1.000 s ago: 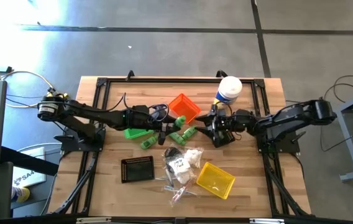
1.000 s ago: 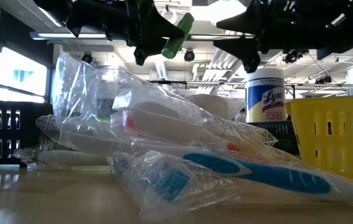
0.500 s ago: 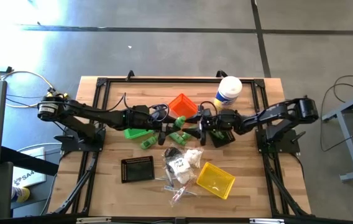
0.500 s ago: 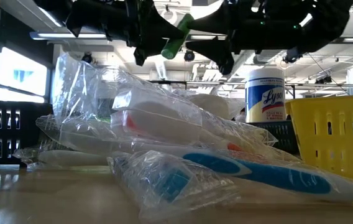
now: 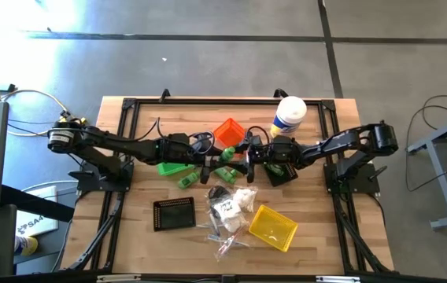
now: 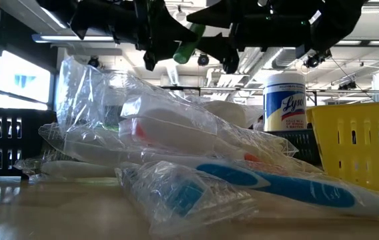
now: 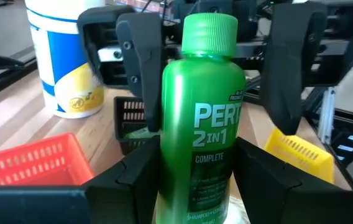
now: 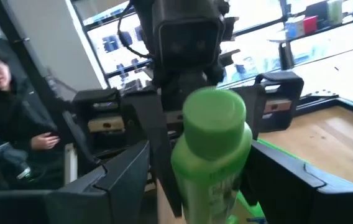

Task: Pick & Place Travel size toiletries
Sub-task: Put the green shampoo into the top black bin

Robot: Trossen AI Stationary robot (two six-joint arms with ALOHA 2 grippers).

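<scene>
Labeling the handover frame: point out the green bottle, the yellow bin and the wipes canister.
green bottle [image 7: 204,143]: left wrist view, on its label.
yellow bin [image 5: 273,227]: high view, on its mesh floor.
wipes canister [image 6: 284,100]: low view, on its printed label.

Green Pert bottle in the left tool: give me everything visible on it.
The green bottle is glossy green plastic with a ribbed green screw cap and white "Pert 2in1 Complete" print. The left tool grips its lower body between dark fingers, holding it in the air above the table, cap pointing toward the right arm. The right tool stands open on either side of the cap end, not visibly touching it.
</scene>
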